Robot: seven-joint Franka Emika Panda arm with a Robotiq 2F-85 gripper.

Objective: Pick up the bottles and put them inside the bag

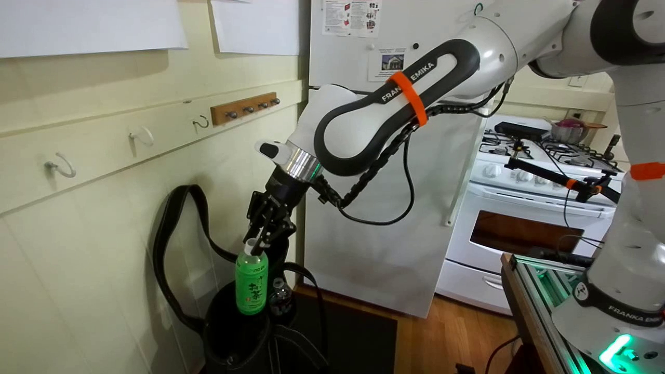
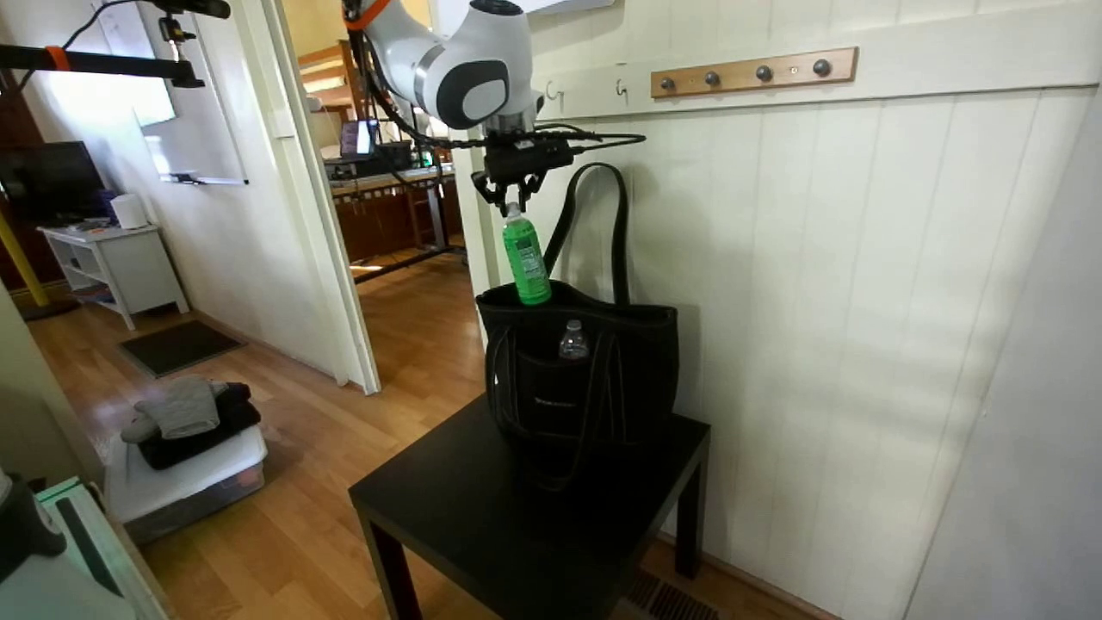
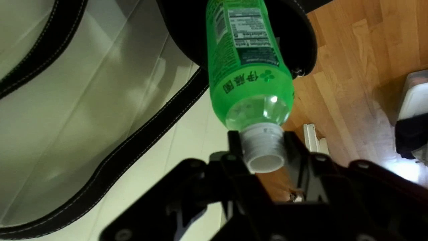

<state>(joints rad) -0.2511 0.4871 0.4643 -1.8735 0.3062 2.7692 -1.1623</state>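
The green bottle (image 1: 252, 283) has a white cap and hangs tilted from my gripper, cap end up. In both exterior views it is at the mouth of the black bag (image 2: 633, 370); its base (image 2: 535, 295) overlaps the rim, and I cannot tell how far inside it sits. In the wrist view the bottle (image 3: 247, 60) points away into the dark bag opening (image 3: 299, 47). My gripper (image 3: 262, 140) is shut on the white cap, one finger on each side. The gripper also shows in both exterior views (image 1: 257, 243) (image 2: 514, 207). A clear bottle (image 2: 574, 342) stands in the bag's front pocket.
The bag stands on a black table (image 2: 482, 517) against the panelled wall (image 2: 818, 301). Its tall strap loop (image 2: 620, 232) rises beside the gripper. Wall hooks (image 1: 140, 136) and a wooden hook rack (image 2: 753, 73) are above. A white fridge (image 1: 363, 259) is behind the arm.
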